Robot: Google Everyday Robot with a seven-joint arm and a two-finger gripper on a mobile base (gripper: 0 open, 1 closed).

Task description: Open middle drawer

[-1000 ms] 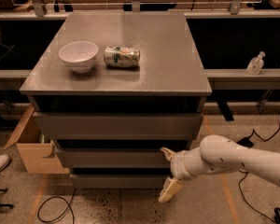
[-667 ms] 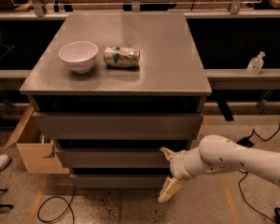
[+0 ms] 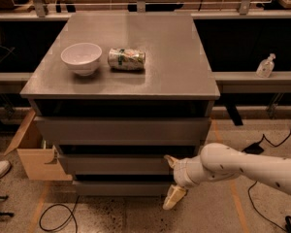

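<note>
1. The middle drawer (image 3: 111,164) is the second of three grey fronts on the cabinet (image 3: 121,128), below the taller top front.
2. The pincer (image 3: 172,178) sits at that front's right end. Its fingers are spread wide, one above the other: the upper tip at the drawer's top edge, the lower hanging past the lowest front, with nothing gripped between them.
3. On the surface (image 3: 174,76) a white bowl (image 3: 81,57) stands just beside a can (image 3: 126,59) lying on its side.

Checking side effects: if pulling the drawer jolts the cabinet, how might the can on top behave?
The can lies on its side, axis left-right, so it may roll forward or back. A drinks can, probably light. The gripper sits at the middle drawer, right of centre.
</note>
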